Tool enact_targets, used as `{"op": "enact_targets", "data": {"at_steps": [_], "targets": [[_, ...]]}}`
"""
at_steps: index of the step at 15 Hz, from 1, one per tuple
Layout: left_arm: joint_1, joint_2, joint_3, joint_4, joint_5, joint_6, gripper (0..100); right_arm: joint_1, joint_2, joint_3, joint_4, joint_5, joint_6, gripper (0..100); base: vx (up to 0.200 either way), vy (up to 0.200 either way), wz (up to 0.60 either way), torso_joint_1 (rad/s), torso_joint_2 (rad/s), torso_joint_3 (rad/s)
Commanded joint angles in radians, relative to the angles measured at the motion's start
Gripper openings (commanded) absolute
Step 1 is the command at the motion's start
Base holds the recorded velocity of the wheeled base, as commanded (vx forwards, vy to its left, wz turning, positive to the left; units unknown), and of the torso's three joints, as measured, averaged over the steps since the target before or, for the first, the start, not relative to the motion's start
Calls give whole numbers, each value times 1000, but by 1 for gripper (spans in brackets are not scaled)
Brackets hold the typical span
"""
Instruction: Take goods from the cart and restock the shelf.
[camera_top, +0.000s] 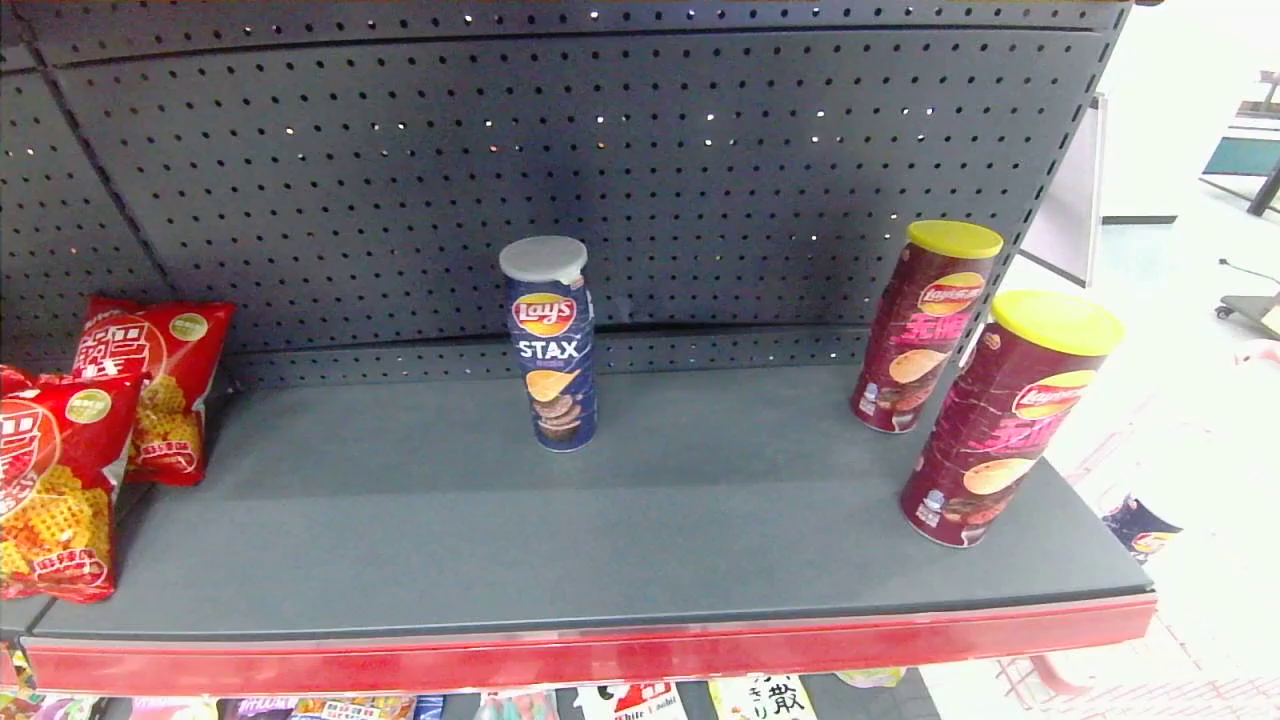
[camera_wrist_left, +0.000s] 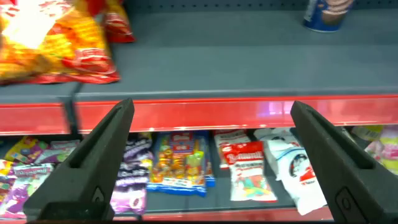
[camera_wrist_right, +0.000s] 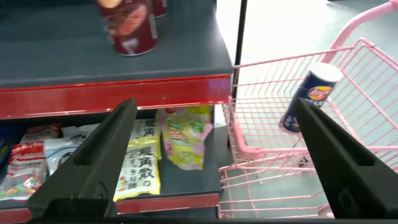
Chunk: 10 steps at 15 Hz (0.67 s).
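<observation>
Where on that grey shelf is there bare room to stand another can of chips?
There are two wide bare patches on the shelf: one between the red snack bags and the blue can, and one between the blue can and the maroon cans. The front strip before the blue can is bare too. The right end is crowded, and packets fill the level below.

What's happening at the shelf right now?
Restocking is partway done. The left gripper and right gripper hang open and empty before the shelf. One blue can stands mid-shelf, two maroon cans are at its right end, and red snack bags at its left. Another blue can leans in the pink cart.
</observation>
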Motion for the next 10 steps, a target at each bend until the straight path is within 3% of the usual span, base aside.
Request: {"op": "enact_targets", "data": {"at_steps": [1, 10], "targets": [[0, 1, 0, 0, 0, -1, 100, 0, 1, 0, 1, 0, 0, 100, 0, -200, 0, 2, 12, -2], [0, 1, 0, 0, 0, -1, 100, 0, 1, 0, -1, 0, 0, 100, 0, -200, 0, 2, 3, 3]]}}
